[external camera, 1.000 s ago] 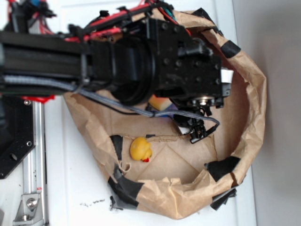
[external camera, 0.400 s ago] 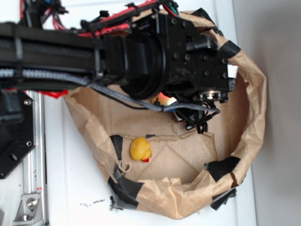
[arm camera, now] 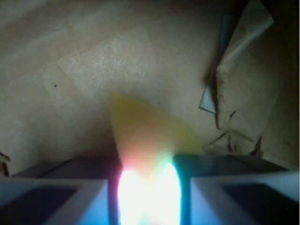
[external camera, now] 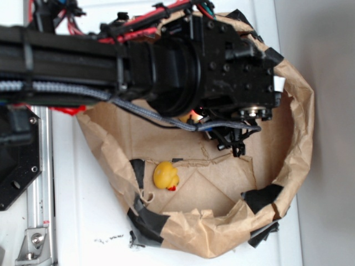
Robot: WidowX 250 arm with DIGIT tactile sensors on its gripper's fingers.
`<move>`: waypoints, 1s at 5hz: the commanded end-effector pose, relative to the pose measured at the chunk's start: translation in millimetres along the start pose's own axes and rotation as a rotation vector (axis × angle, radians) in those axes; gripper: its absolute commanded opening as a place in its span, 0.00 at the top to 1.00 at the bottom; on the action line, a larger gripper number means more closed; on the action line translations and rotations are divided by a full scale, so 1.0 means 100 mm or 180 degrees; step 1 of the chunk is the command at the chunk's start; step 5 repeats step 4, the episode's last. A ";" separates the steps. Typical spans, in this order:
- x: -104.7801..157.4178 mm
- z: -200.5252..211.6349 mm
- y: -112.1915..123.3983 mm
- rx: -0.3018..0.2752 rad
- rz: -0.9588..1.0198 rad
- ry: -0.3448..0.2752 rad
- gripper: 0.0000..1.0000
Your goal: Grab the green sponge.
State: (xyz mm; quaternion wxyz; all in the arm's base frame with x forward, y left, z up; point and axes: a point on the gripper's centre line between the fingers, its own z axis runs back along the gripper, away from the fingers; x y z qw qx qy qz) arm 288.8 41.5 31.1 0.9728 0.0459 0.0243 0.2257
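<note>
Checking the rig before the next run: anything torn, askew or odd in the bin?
The brown paper liner is crumpled, torn along its floor and patched with black tape. In the wrist view, bright glare washes out the green sponge between the gripper fingers. The rubber duck lies tipped on its side.

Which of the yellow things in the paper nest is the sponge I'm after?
Start at the crumpled brown paper nest on the white table. The green sponge lies on its floor under the gripper, between the jaws and mostly hidden from outside. It is a flat, pale yellow wedge, unlike the small round rubber duck with its red beak, sitting apart.
</note>
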 end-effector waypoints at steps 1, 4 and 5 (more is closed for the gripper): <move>-0.01 1.15 -0.09 -0.0296 -0.0665 -0.0511 1.00; -0.27 1.84 0.12 -0.0092 -0.0771 -0.0632 1.00; -0.27 1.84 0.12 -0.0092 -0.0771 -0.0632 1.00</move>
